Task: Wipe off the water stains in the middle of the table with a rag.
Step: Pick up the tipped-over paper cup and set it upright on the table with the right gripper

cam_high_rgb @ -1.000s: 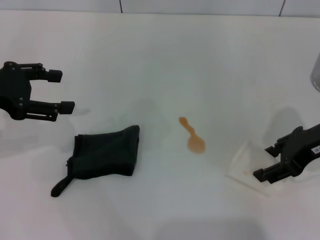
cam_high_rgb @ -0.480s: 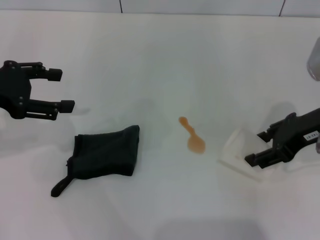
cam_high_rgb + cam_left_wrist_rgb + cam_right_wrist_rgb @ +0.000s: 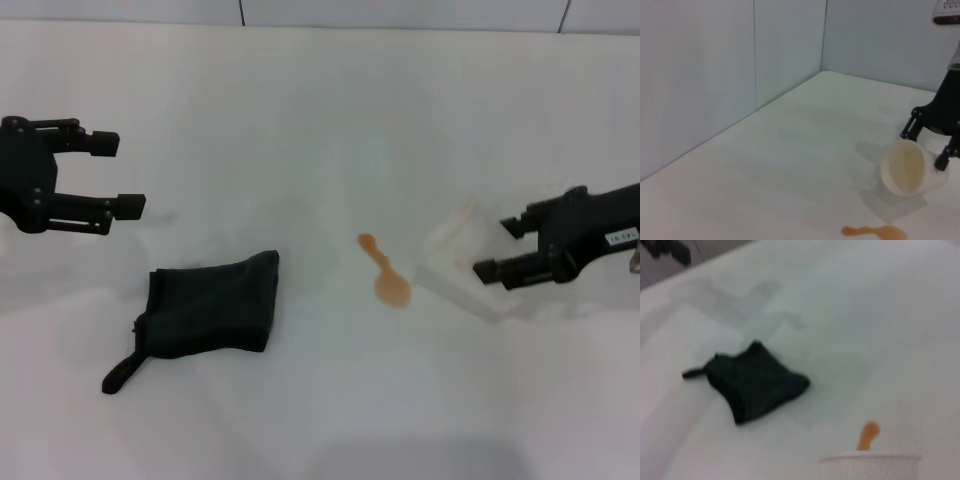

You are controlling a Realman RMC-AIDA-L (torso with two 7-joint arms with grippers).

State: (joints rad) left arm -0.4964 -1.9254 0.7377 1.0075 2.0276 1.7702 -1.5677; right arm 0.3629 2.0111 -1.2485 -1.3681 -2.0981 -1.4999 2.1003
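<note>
My one rag lies flat at seven o'clock on the table, the single orange water stain sits centre, my right gripper at three clamps one tipped white cup, partly hidden, my left gripper gapes at ten.

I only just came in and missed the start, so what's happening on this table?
The right gripper holds a white cup tipped on its side, its mouth toward a small orange-brown puddle in the middle of the white table. The left gripper hovers open at the robot's left, above and behind a dark rag that lies flat and untouched. No wiping has begun yet.
</note>
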